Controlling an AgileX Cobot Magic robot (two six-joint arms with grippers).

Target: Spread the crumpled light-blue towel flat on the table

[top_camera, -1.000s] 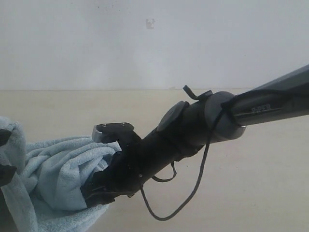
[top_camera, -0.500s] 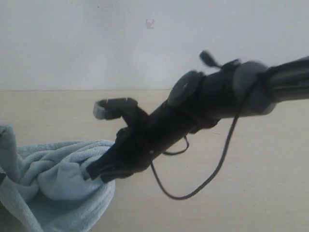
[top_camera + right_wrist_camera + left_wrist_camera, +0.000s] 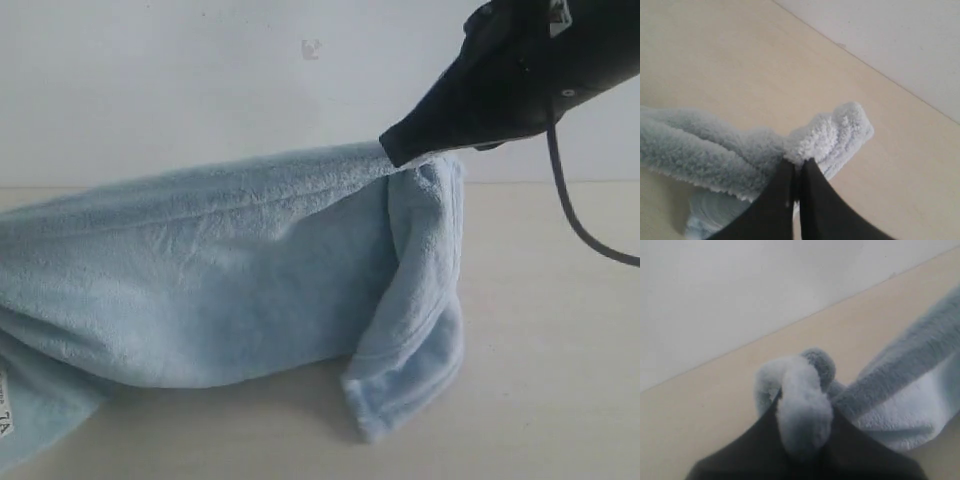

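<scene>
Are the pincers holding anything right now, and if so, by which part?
Both hold the towel: the right pincer pinches its raised edge near a corner, the left pincer clamps a bunched fold.

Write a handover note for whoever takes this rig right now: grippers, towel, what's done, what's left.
Left gripper: shut on a bunched end of the towel.
Right gripper: shut on the towel's other end, raised above the table.
Towel: stretched between the grippers, doubled over and sagging; one corner hangs below the right gripper.
Done: uncrumpled, both ends gripped.
To do: lay it flat on the table, then release.
</scene>
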